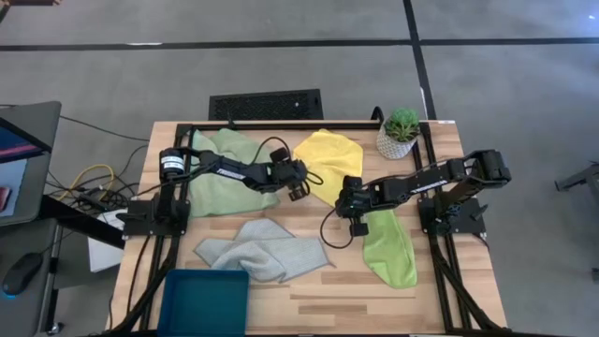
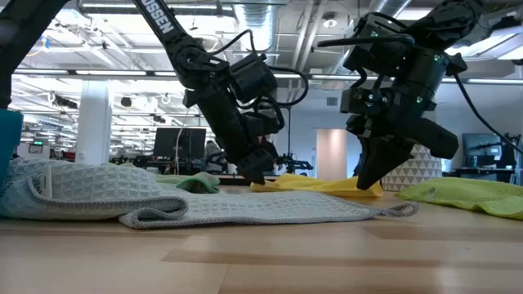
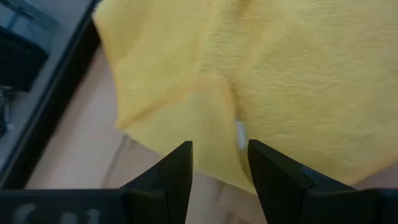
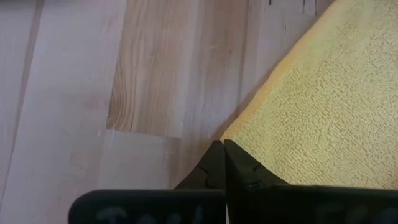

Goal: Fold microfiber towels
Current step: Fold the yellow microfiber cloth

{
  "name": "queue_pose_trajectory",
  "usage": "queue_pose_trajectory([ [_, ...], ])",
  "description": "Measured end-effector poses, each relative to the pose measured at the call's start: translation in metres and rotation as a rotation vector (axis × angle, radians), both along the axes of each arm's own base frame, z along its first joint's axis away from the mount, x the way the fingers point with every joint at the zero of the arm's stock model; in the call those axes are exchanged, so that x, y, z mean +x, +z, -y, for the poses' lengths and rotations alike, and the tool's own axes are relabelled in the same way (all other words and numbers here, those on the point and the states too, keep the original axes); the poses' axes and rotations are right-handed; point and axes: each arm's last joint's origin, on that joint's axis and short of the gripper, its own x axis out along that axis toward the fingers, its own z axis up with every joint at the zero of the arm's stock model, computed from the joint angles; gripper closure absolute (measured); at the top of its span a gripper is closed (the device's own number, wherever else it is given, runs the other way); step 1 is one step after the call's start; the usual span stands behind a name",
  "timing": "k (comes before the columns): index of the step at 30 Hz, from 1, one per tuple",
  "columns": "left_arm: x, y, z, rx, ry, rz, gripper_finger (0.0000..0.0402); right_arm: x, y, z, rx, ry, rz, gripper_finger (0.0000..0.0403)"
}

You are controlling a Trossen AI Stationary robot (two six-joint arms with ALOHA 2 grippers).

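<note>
On the wooden table (image 1: 309, 300), a teal bin (image 1: 204, 301) sits at the near left corner. Just beyond it, near the front edge, the pale grey-green towel (image 1: 262, 248) lies rumpled and partly doubled over. The sage green towel (image 1: 223, 178) is spread near the far left corner, under the left arm. The left gripper (image 1: 298, 190) hangs low at the table's middle, its fingers (image 3: 177, 177) parted and released, straddling the edge of the bright yellow towel (image 1: 329, 164), which lies toward the far edge at the centre. The right gripper (image 1: 356, 225) is just to the right of it, clenched, its tips (image 4: 222, 163) pressed together at a corner of the yellow towel; whether cloth is pinched between them cannot be told. The lime green towel (image 1: 389, 248) stretches toward the front edge on the right. A small potted plant (image 1: 401, 131) stands at the far right corner.
</note>
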Motion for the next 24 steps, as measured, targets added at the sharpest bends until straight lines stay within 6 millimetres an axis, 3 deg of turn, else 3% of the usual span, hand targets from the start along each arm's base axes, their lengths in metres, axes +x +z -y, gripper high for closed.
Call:
queue_pose_trajectory([
  [7, -0.002, -0.001, -0.006, -0.028, 0.003, -0.008, 0.0282, 0.0, 0.0, 0.0, 0.0, 0.0, 0.0, 0.0394],
  [15, -0.003, -0.001, -0.007, -0.049, 0.044, 0.024, 0.0391, 0.0, 0.0, 0.0, -0.002, -0.001, 0.0, 0.0394],
  [24, -0.001, 0.015, 0.005, -0.073, 0.092, 0.121, 0.04, -0.005, 0.007, 0.001, -0.037, -0.059, 0.001, 0.0399],
])
